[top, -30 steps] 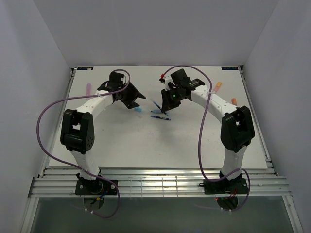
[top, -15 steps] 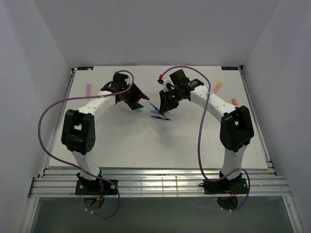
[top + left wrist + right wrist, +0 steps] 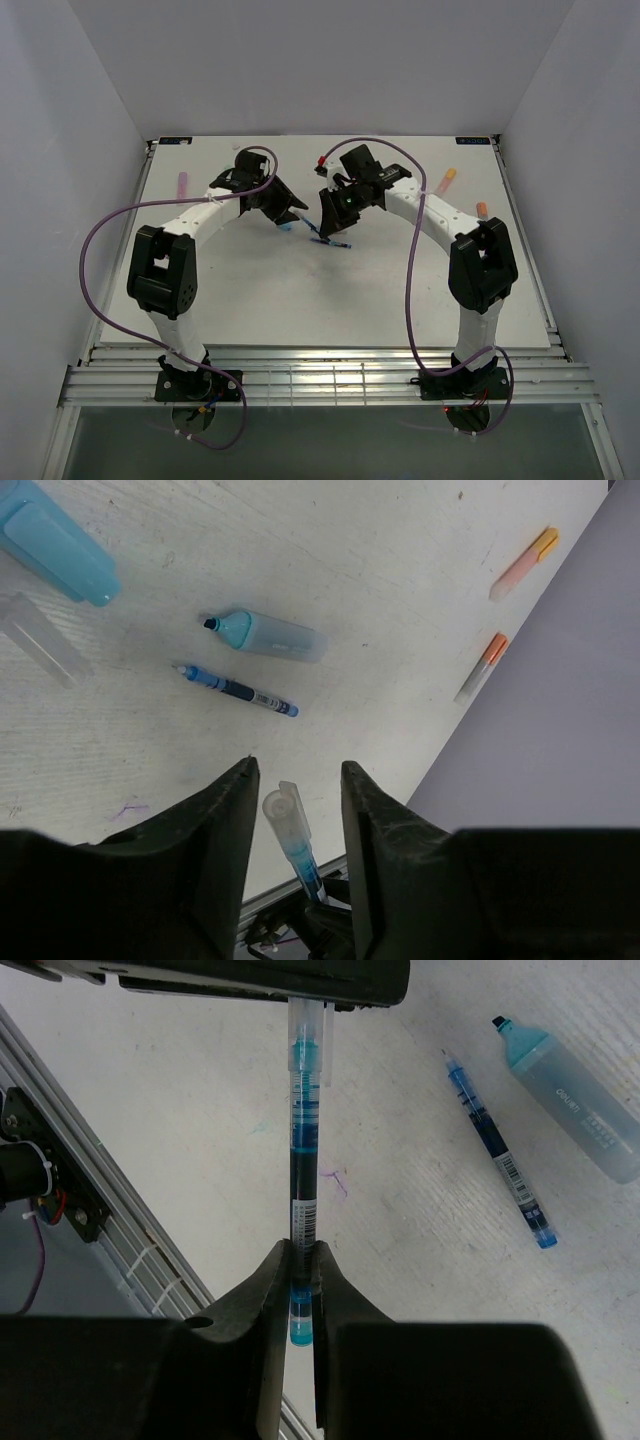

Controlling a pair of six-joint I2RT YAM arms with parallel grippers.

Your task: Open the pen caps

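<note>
My right gripper [image 3: 300,1260] is shut on a thin dark blue pen [image 3: 303,1150] near its tail and holds it above the table. The pen's clear cap [image 3: 306,1035] points at my left gripper's fingers [image 3: 300,980]. In the left wrist view the capped end [image 3: 285,815] sits between the spread jaws of my left gripper [image 3: 297,780], which is open and not clamped on it. In the top view the two grippers [image 3: 297,212] [image 3: 326,220] meet at mid table.
On the table lie an uncapped thin blue pen [image 3: 240,690], an uncapped light blue highlighter [image 3: 270,635], a light blue cap [image 3: 50,540] and a clear cap [image 3: 35,635]. Two orange highlighters [image 3: 446,178] [image 3: 481,209] lie at the right, a pink one [image 3: 182,183] at the left.
My right gripper has carried the pen to the left and my left gripper has moved right. The pen's capped end now sits between the left jaws.
</note>
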